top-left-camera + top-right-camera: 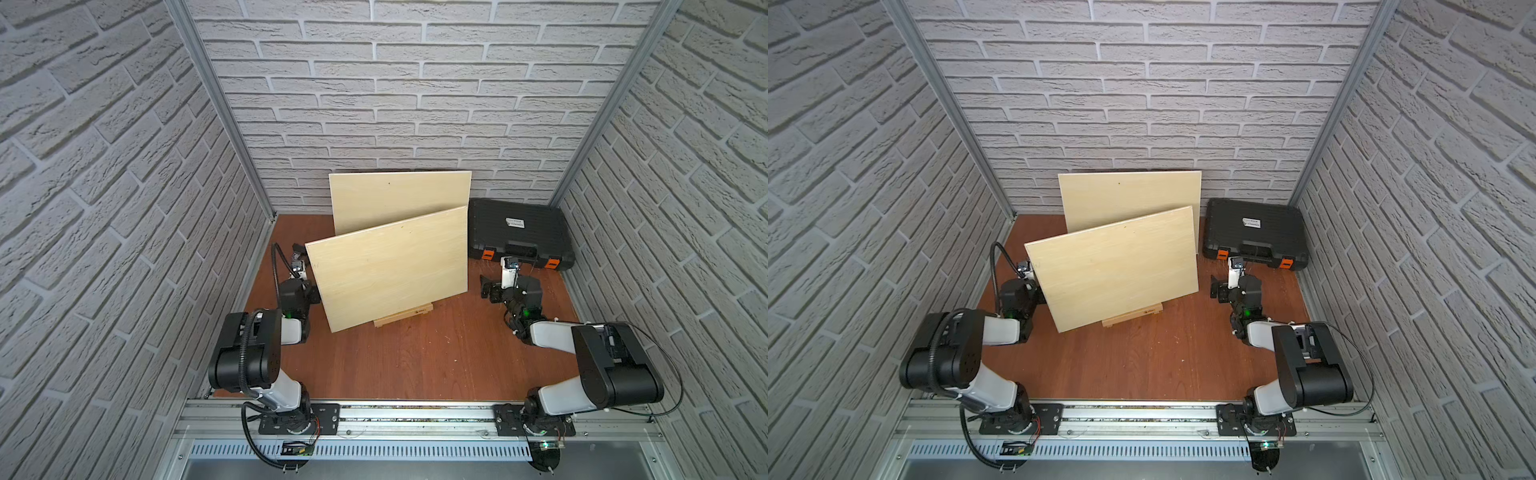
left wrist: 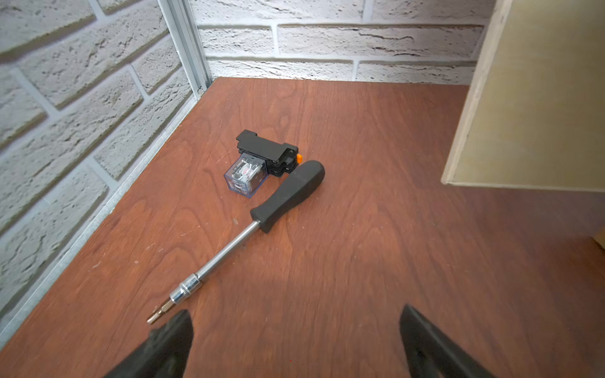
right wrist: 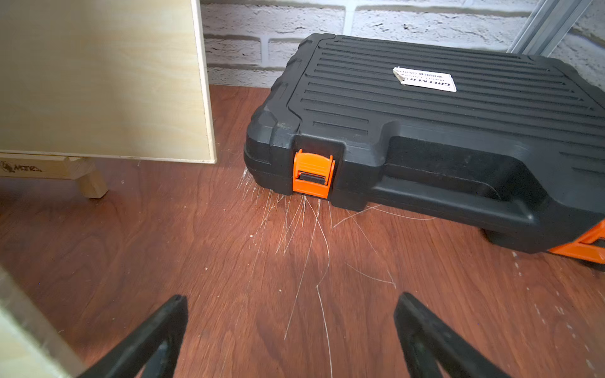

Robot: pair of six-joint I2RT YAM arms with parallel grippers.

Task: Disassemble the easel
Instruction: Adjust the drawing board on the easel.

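Observation:
The easel's pale wooden base point(image 1: 403, 316) point(image 1: 1133, 316) stands mid-table and carries a large plywood board point(image 1: 390, 266) point(image 1: 1113, 270) that leans back on it. My left gripper point(image 1: 297, 252) point(image 2: 294, 314) hovers low by the board's left edge, open, with only bare table between its fingers. My right gripper point(image 1: 487, 287) point(image 1: 1217, 287) point(image 3: 291, 301) is by the board's lower right corner, also open and empty. In the right wrist view a board point(image 3: 98, 78) stands over a wooden easel ledge point(image 3: 49, 168) with a printed mark.
A second board point(image 1: 399, 199) leans at the back wall. A shut black tool case point(image 1: 519, 232) point(image 3: 425, 131) with orange latches fills the back right corner. A screwdriver point(image 2: 288, 196) and a small relay on a black socket point(image 2: 258, 163) lie near the left wall.

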